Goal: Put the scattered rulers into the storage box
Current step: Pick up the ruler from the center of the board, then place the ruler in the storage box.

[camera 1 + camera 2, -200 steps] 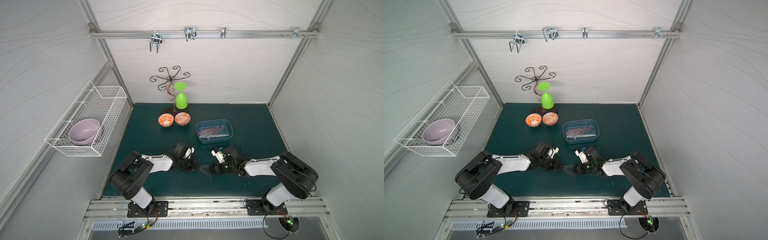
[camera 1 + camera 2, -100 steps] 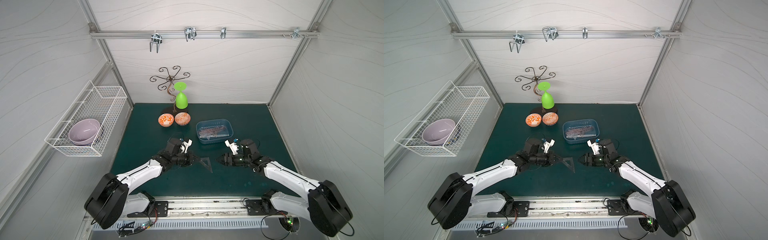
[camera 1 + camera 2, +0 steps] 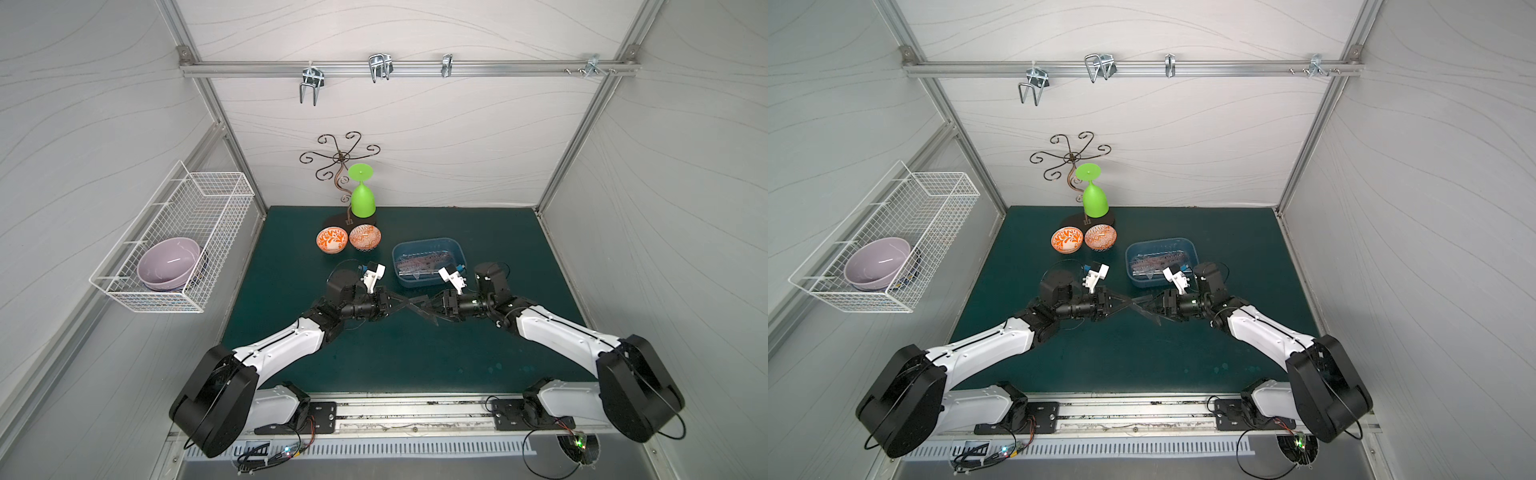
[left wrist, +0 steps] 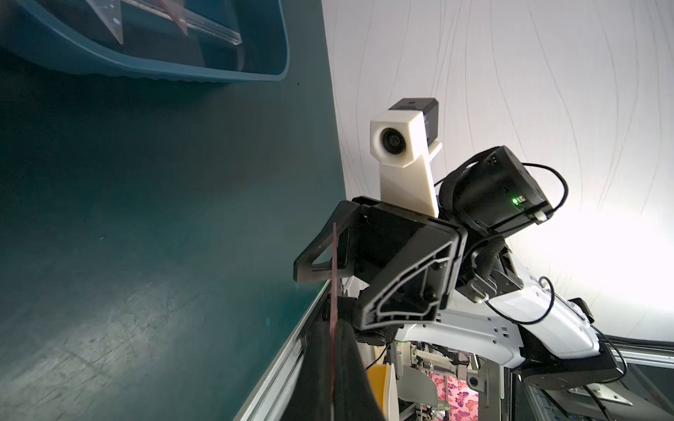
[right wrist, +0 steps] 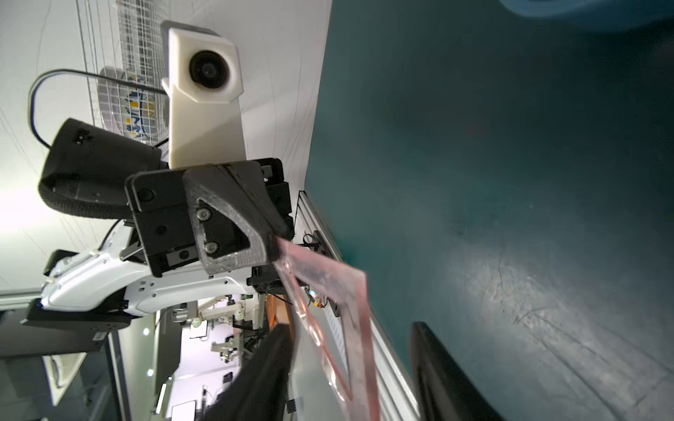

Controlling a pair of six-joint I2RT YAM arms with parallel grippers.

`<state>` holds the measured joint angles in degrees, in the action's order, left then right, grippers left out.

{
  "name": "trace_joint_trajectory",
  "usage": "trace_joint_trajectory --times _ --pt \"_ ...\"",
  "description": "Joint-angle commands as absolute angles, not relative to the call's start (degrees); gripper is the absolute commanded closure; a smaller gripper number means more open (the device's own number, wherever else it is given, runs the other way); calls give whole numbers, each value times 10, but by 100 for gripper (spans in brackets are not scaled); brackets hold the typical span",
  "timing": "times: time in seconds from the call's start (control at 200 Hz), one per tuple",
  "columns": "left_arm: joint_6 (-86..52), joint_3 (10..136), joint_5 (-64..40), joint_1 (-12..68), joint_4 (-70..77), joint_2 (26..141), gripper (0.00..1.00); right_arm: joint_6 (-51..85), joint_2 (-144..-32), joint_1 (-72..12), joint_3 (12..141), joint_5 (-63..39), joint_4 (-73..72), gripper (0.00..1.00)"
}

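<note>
**Supervisor:** What have your left fingers got?

**Operator:** My left fingers (image 5: 268,242) are pinched tight on one corner of a pink-tinted triangle ruler (image 5: 328,269). The rest of it sticks out from them toward 3 o'clock, roughly level above the desk (image 3: 415,365). I can't tell whether its far corner touches the surface.

**Supervisor:** And the right side?

**Operator:** My right fingers (image 3: 436,302) come in from 3 o'clock and stand apart, one on each side of the ruler's free end. The plastic runs close along one finger, and I can't tell whether it touches. There's a clear gap to the other finger, so I'm not clamped on it.

**Supervisor:** Where is all that on the desk?

**Operator:** Near the centre. My two arms meet nose to nose, the left reaching in from 8 o'clock and the right from 4 o'clock.

**Supervisor:** And the box?

**Operator:** The storage box (image 3: 417,284) sits at about 1 o'clock from the held ruler, just beyond my right wrist. Several clear rulers (image 3: 419,262) lie inside it. Two orange bowls (image 3: 332,241) stand side by side at 11 o'clock, well apart from my fingers.
</note>
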<state>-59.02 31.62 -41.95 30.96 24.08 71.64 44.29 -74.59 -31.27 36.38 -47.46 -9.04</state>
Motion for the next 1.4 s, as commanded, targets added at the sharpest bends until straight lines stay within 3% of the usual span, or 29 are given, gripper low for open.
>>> trace_joint_trajectory --times 0.0,0.235,0.37,0.49,0.555,0.63,0.8,0.91,1.235,1.32,1.395 --pt "-597 323 -432 308 283 716 100 447 -753 -302 380 -489 -113 58" --pt "-577 321 -428 308 256 711 100 430 -781 -288 415 -493 -99 100" --pt "-527 341 -415 303 161 698 99 404 -810 -286 442 -499 -87 100" --pt "-463 386 -401 287 32 685 52 322 -849 -254 504 -495 -13 100" --pt "-416 411 -394 268 -45 672 38 253 -879 -229 548 -481 39 100" --pt "-365 437 -369 247 -126 654 30 167 -925 -211 617 -455 107 100" --pt "-286 481 -315 229 -234 646 26 4 -1075 -200 827 -428 292 100" --pt "-270 489 -305 228 -255 658 25 -29 -1150 -200 932 -420 346 100" --pt "-245 507 -287 224 -292 672 24 -65 -1252 -229 1024 -409 385 99" --pt "-240 513 -276 223 -300 673 23 -67 -1266 -229 1026 -408 388 94" --pt "-235 518 -265 223 -307 675 22 -65 -1270 -229 1030 -403 388 77"
